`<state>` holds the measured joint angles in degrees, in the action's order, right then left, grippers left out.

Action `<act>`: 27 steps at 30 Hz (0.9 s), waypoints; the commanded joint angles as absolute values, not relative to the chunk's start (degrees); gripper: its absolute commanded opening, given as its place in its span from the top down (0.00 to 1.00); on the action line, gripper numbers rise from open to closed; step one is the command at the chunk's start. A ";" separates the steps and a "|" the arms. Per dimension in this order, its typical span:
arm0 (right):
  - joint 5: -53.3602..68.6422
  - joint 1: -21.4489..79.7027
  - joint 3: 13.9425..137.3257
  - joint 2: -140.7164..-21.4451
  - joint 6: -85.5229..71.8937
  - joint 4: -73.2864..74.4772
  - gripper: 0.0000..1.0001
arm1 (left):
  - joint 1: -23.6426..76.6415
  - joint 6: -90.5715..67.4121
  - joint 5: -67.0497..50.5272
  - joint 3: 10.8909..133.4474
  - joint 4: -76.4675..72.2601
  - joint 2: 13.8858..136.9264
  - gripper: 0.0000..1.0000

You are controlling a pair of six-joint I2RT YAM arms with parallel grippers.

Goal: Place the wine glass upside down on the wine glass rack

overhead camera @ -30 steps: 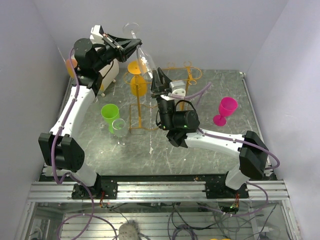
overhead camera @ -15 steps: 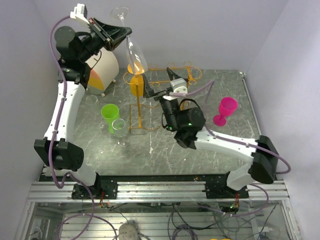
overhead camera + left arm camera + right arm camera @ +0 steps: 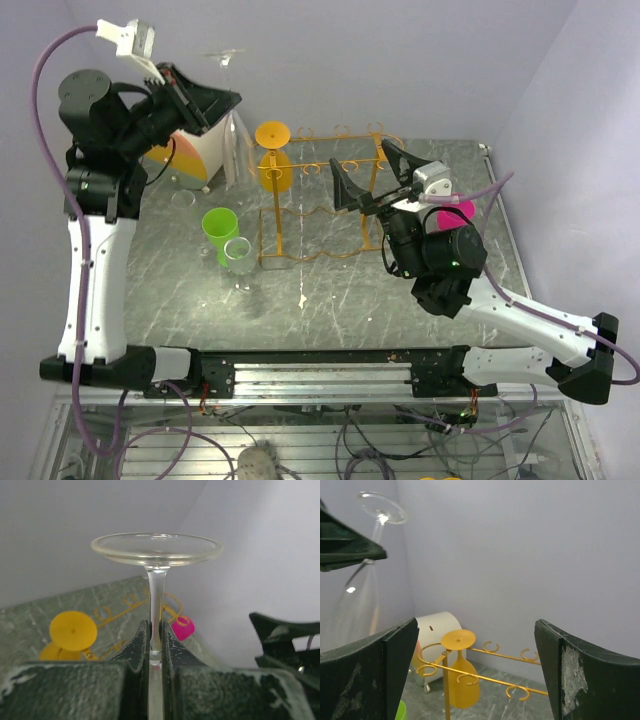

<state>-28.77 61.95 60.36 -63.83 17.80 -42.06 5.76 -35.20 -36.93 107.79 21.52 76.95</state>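
The left claw point(image 3: 155, 642) is pinched on the stem of the clear wine glass point(image 3: 236, 148). It holds the glass base up and bowl down in the air over the worktop's far left corner, left of the wine glass rack point(image 3: 278, 215) and apart from it. The rack stands mid-worktop toward the far edge, and a yellow-orange wine glass point(image 3: 275, 165) hangs inverted at its left end. The right claw point(image 3: 368, 172) is spread wide and empty, above the rack's right end.
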 commanded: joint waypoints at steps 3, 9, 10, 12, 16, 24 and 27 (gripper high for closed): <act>-31.66 61.88 58.90 -60.74 15.99 -37.66 0.00 | 6.29 -21.59 -35.46 100.48 27.91 68.75 0.93; -33.20 61.88 58.15 -59.47 14.18 -37.01 0.00 | 11.01 -18.38 -31.51 86.14 25.77 61.65 0.93; -33.46 61.88 57.99 -59.30 13.85 -36.54 0.00 | 11.79 -18.10 -29.93 83.65 24.47 60.47 0.93; -34.27 61.88 57.73 -58.78 12.68 -35.88 0.00 | 13.27 -18.72 -27.32 77.33 20.26 57.47 0.93; -35.58 61.88 54.83 -57.18 10.42 -34.56 0.00 | 17.20 -19.46 -21.52 67.34 11.08 51.29 0.93; -37.68 61.88 53.20 -55.19 9.25 -34.19 0.00 | 21.24 -20.95 -19.10 56.17 0.30 47.31 0.93; -38.14 61.88 53.04 -54.65 9.38 -33.51 0.00 | 22.63 -20.16 -17.76 53.36 -3.78 47.13 0.93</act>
<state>-36.58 61.95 53.47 -56.25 10.00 -33.91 20.73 -20.53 -21.04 55.83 8.08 48.14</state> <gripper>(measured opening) 0.997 0.119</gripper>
